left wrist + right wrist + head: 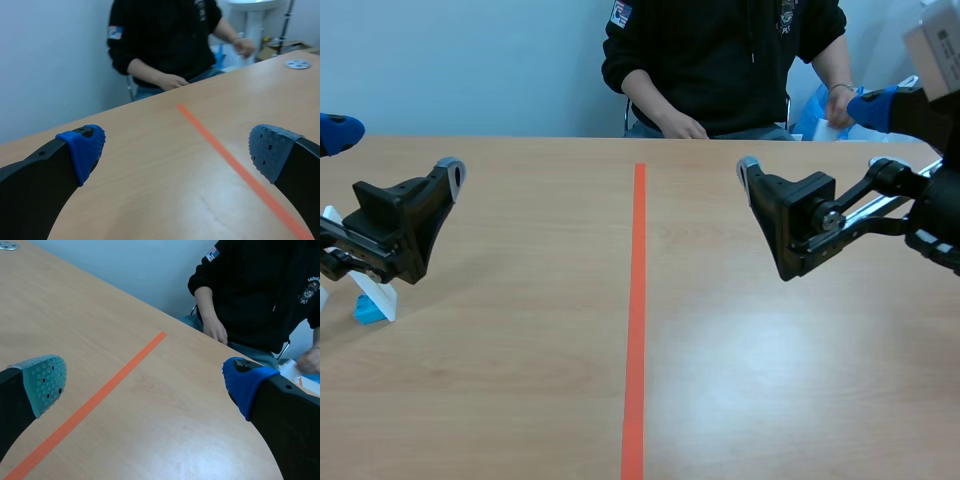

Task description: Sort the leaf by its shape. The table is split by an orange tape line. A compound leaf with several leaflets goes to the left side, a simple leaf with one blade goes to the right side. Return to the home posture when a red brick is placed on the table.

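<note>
Leaf: none shows on the table (520, 400), where the left gripper (177, 150) and right gripper (145, 385) hang wide open and empty; probably light, limp and easily torn, it wants a gentle pinch at the stalk.

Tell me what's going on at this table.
Both arms hover over the table with nothing held. The left gripper and the right gripper are open, one on each side of the orange tape line. No leaf is in view on the table. The person sitting across it has one hand at the far edge and reaches the other hand off to the side.
</note>
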Motion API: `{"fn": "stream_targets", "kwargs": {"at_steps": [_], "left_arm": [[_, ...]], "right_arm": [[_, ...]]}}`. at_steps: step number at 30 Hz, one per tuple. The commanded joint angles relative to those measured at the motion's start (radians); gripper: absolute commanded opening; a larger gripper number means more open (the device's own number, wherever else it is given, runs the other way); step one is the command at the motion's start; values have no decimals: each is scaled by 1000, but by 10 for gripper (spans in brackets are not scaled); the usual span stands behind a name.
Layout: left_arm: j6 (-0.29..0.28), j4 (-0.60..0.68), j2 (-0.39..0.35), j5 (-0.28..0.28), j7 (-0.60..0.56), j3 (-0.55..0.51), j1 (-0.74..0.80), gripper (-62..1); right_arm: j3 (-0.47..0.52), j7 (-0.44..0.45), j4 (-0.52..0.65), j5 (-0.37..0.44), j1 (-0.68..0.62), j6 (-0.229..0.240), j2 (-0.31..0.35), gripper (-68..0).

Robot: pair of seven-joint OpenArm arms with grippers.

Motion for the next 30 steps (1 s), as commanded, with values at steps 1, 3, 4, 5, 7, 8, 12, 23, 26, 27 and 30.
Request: {"fn": "stream_targets", "kwargs": {"at_steps": [1,3,4,5,7,8,12,23,26,27,30], "left_arm": [[-11,26,-6,-7,-10,-7,10,8],[-19,54,-6,-7,-9,-7,30,8],[-21,64,-6,-7,-10,-7,39,8],[-26,72,-6,-7,-10,-7,46,8],[-38,88,-6,-8,-10,-7,60,8],[-45,95,-6,-11,-10,-7,63,8],[-62,110,-6,-11,-11,-6,68,8],[-62,109,-5,-10,-21,-6,68,8],[-62,109,-5,-10,-21,-6,68,8],[-62,109,-5,-10,-22,-6,68,8],[-62,109,-5,-10,-22,-6,68,8]], "right_arm": [[8,12,25,11,6,-3,6,-22],[8,12,25,11,6,-3,6,-22],[8,12,25,11,6,-3,6,-22],[8,12,25,11,6,-3,6,-22],[8,12,25,11,6,-3,6,-22],[8,12,25,11,6,-3,6,-22],[8,12,25,11,6,-3,6,-22],[8,12,25,11,6,-3,6,-22],[8,12,25,11,6,-3,6,-22],[8,12,25,11,6,-3,6,-22],[8,12,25,11,6,-3,6,-22]]}}
